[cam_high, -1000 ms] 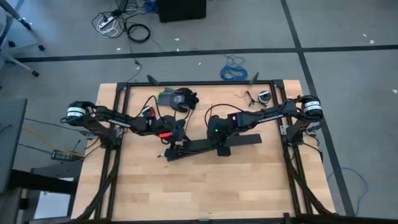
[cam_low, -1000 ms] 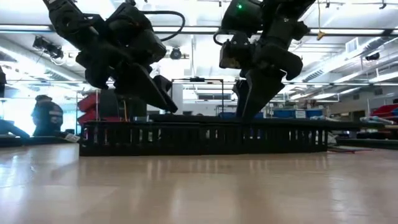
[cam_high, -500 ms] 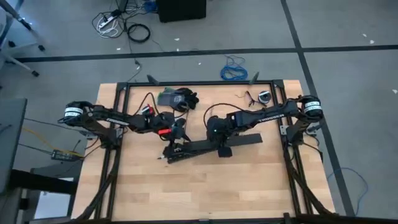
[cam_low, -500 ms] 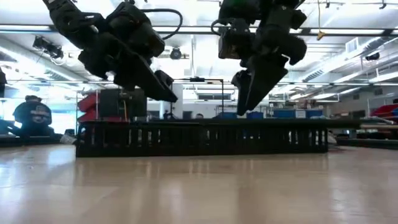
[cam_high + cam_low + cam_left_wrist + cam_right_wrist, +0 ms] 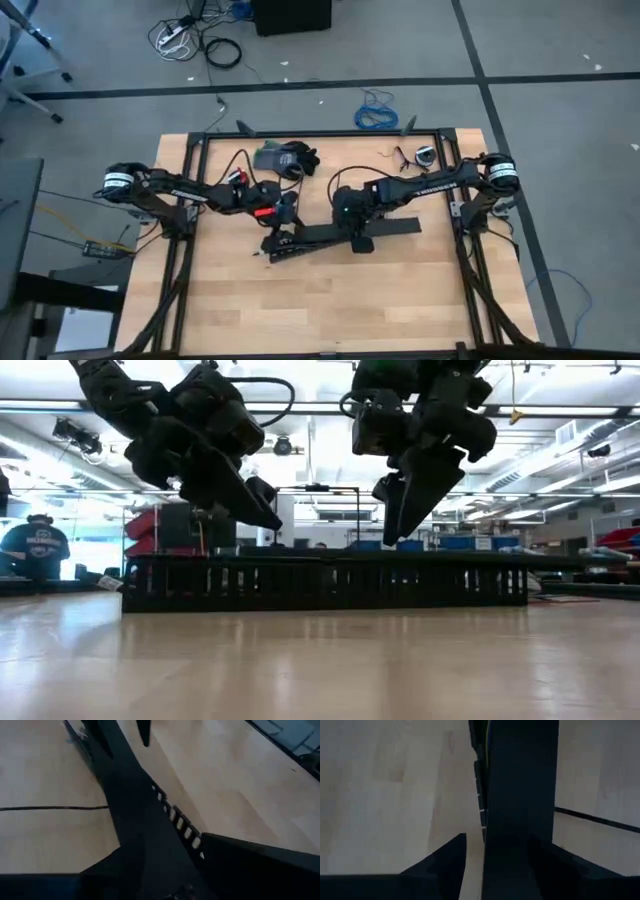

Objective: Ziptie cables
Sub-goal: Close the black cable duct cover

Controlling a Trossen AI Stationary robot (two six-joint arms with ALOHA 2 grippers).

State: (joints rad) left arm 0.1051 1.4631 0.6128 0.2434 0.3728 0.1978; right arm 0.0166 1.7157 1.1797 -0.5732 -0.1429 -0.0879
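So my right gripper (image 5: 400, 532) lifted off the black slotted tray (image 5: 325, 582), and the left gripper (image 5: 262, 518) came up too.

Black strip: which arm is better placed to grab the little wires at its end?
Probably left. The left gripper hovers open over the end of the black strip where the cables poke out; the right gripper hovers open farther along it.
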